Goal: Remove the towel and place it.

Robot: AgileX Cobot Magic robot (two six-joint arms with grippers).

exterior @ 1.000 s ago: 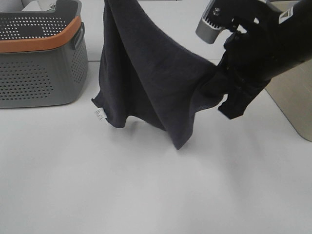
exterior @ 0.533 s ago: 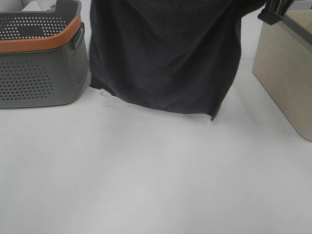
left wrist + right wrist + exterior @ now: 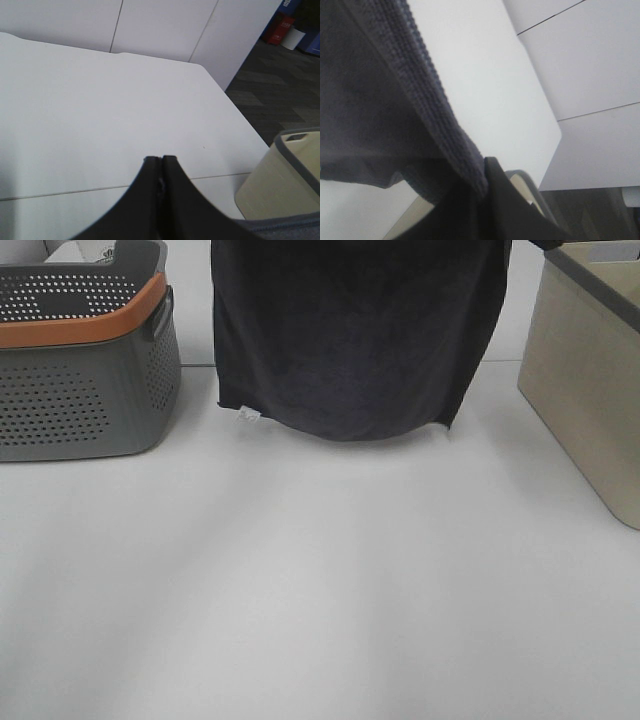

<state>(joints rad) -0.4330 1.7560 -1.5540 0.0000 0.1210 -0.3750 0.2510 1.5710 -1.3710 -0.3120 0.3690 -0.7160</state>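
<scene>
The dark navy terry-cloth towel [image 3: 355,340] hung spread just beside the grey perforated orange-rimmed basket [image 3: 80,390], above the white surface [image 3: 320,590]. The right fingers [image 3: 507,210] pinched its top edge; the left fingers [image 3: 175,195] were clenched, apparently on the other corner. Soft and limp, it seemed best held by corners.

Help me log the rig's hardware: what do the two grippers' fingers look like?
Both are plain matte black. The left gripper has two smooth fingers that flare outward in curves from narrow, squared tips. The right gripper shows the same black finish, only partly visible. No cables or markings show.
</scene>
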